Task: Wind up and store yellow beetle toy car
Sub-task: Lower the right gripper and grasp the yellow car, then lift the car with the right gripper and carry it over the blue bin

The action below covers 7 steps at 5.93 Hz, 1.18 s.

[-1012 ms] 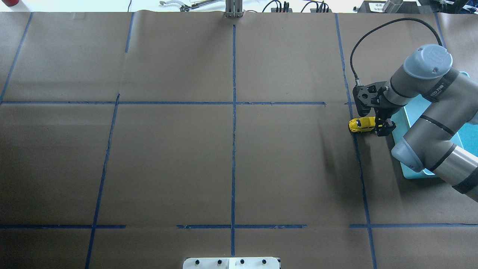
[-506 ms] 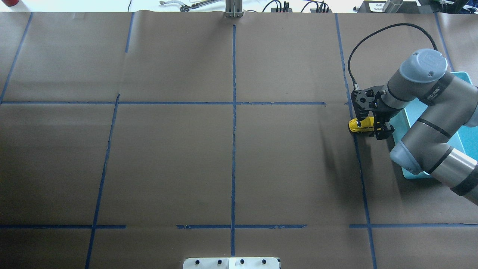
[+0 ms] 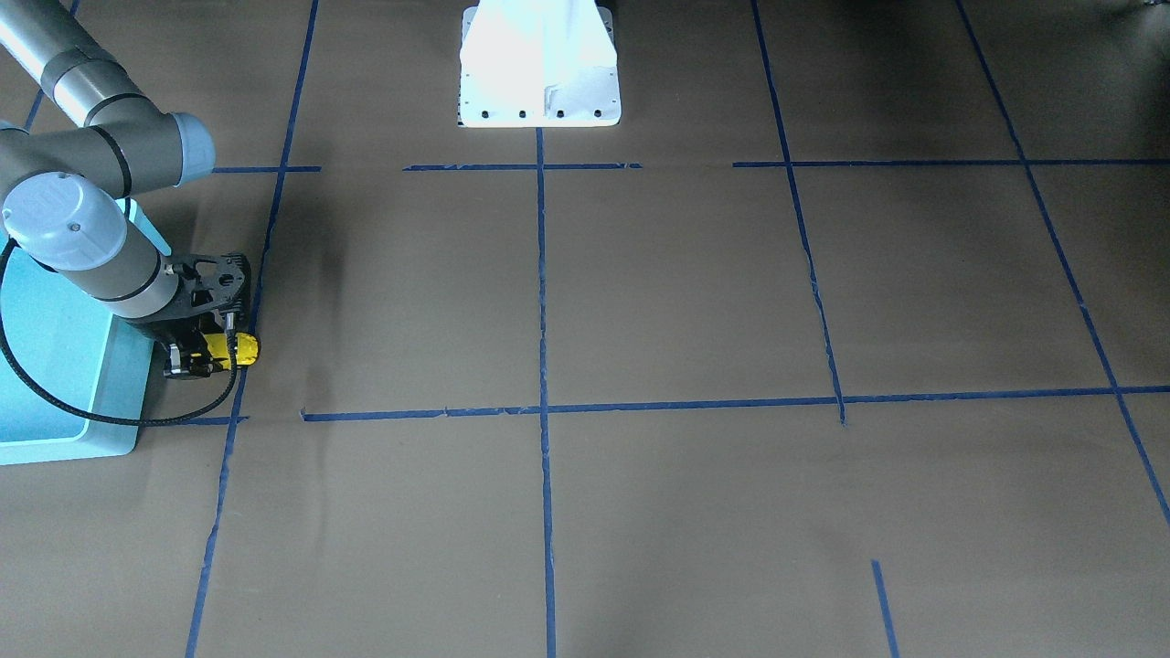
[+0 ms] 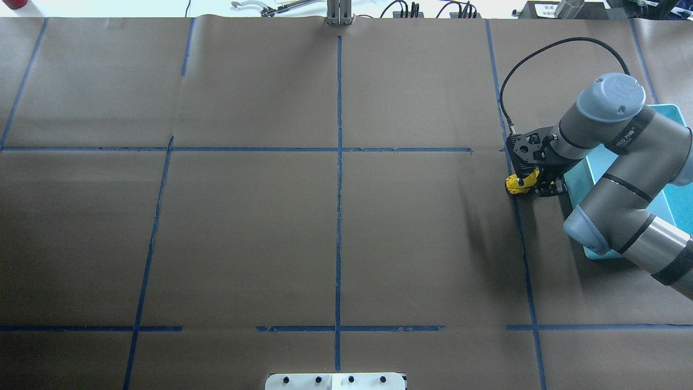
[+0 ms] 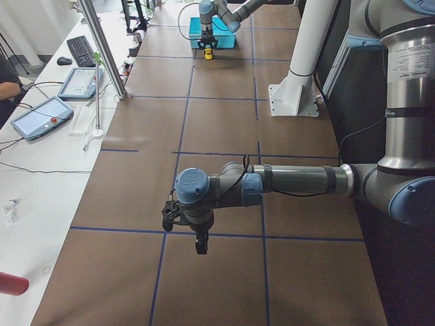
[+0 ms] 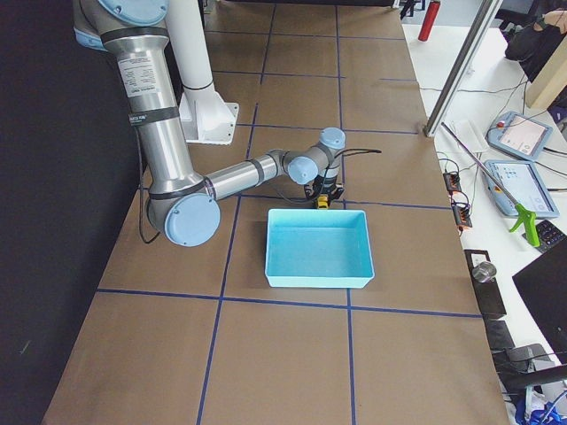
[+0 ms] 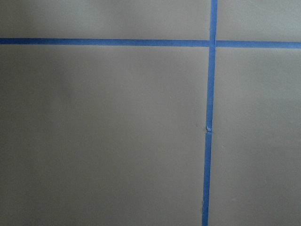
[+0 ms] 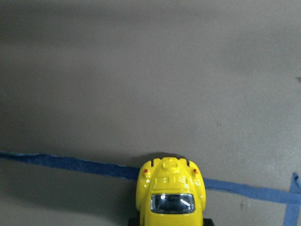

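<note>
The yellow beetle toy car (image 4: 517, 184) is at the blue tape line just left of the turquoise bin (image 4: 667, 110). My right gripper (image 4: 543, 186) is closing on the car's bin-side end and covers part of it. The car also shows in the front-facing view (image 3: 236, 348) and low in the right wrist view (image 8: 171, 200), far end on the tape. I cannot tell if its wheels touch the paper. My left gripper (image 5: 199, 244) shows only in the exterior left view, over bare paper; I cannot tell if it is open or shut.
The bin (image 6: 319, 282) holds nothing that I can see and lies under my right forearm. Brown paper with blue tape lines (image 4: 339, 162) covers the table. The white robot base (image 3: 539, 64) stands at the near middle edge. Tablets and cables lie along the far edge.
My right wrist has shifted slightly left and down over the car, hiding more of its body. The car's far end has stayed at the tape line.
</note>
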Available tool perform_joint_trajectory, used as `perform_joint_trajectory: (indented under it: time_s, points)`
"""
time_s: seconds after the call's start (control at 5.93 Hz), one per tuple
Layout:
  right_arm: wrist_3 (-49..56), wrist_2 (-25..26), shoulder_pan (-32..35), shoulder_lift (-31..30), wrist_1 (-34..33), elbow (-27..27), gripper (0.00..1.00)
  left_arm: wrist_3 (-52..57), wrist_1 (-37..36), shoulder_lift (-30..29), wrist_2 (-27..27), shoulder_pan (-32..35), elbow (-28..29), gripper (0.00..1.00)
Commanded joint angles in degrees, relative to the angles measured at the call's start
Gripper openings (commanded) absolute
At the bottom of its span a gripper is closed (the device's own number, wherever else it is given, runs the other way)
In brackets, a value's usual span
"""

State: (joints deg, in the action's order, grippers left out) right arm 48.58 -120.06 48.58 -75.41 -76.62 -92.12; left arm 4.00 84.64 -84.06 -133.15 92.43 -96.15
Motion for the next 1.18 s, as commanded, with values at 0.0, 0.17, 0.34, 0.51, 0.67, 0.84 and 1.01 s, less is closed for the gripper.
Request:
perform_joint_trajectory:
  time_s: [0.0, 0.17, 0.34, 0.51, 0.67, 0.84, 1.01]
  points:
    - [0.6, -0.3, 0.3, -0.2, -1.5, -4.2, 0.00, -0.1, 0.0, -0.1, 0.0, -0.1, -0.1, 1.00]
    - [0.6, -0.4, 0.9, 0.2, -8.2, -8.6, 0.00, -0.4, -0.2, 0.0, -0.1, -0.1, 0.1, 1.00]
    - [0.6, -0.4, 2.2, 1.7, -16.0, -13.6, 0.00, -0.4, -0.5, -0.1, -2.6, -0.1, 0.3, 1.00]
    - [0.6, -0.4, 4.1, 2.2, -22.2, -17.9, 0.00, -0.5, -0.7, 0.0, -3.5, -0.1, 0.6, 1.00]
    - [0.8, -0.4, 6.0, 1.7, -26.6, -22.3, 0.00, -0.5, -0.7, 0.0, -3.6, -0.1, 1.2, 1.00]
    - [2.9, -0.4, 9.1, 0.0, -30.0, -24.8, 0.00, -0.5, -0.8, 0.0, -3.6, 0.0, 1.5, 1.00]
    - [7.9, -0.5, 13.0, -3.5, -30.3, -26.2, 0.00, -0.5, -0.8, 0.0, -3.6, -0.1, 1.8, 1.00]
